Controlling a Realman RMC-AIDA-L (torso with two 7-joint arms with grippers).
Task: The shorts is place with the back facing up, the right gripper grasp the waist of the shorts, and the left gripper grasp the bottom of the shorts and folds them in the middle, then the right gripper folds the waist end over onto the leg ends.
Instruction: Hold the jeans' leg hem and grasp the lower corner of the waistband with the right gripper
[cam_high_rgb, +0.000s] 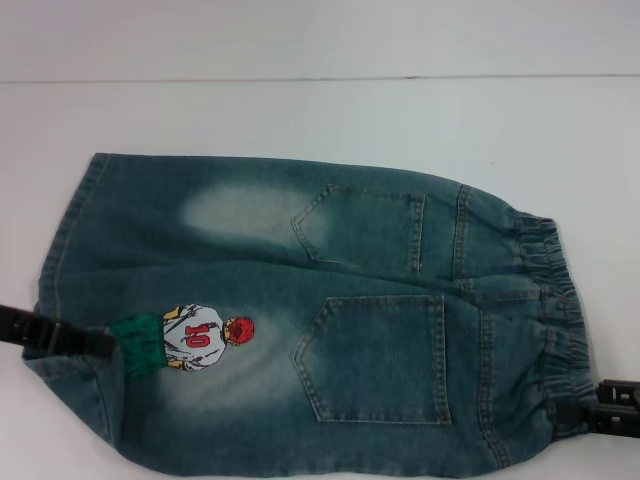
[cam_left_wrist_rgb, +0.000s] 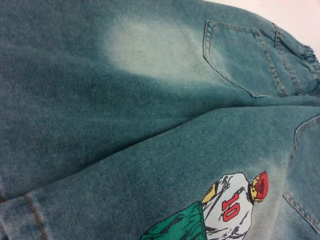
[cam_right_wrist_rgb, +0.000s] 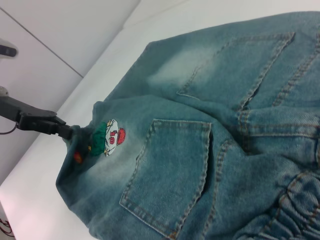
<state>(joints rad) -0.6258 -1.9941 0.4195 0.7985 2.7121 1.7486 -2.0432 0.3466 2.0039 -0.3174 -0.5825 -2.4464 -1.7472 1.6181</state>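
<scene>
You see the faded denim shorts (cam_high_rgb: 330, 320) lying flat, back pockets up, elastic waist toward three o'clock, leg hems toward nine o'clock, a cartoon print numbered 10 near the seven o'clock hem

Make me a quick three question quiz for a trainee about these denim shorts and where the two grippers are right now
1. True or false: the shorts lie with the back pockets facing up.
2. Which end of the shorts is the right gripper at? A) the leg hem B) the elastic waistband C) the middle seam
3. Fill in: the left gripper meets the fabric beside the printed figure wearing number ____.

Key
1. True; both back pockets show in the head view.
2. B; it sits at the near corner of the elastic waistband, on the robot's right.
3. 10; that gripper is at the leg end, on the robot's left.
</scene>
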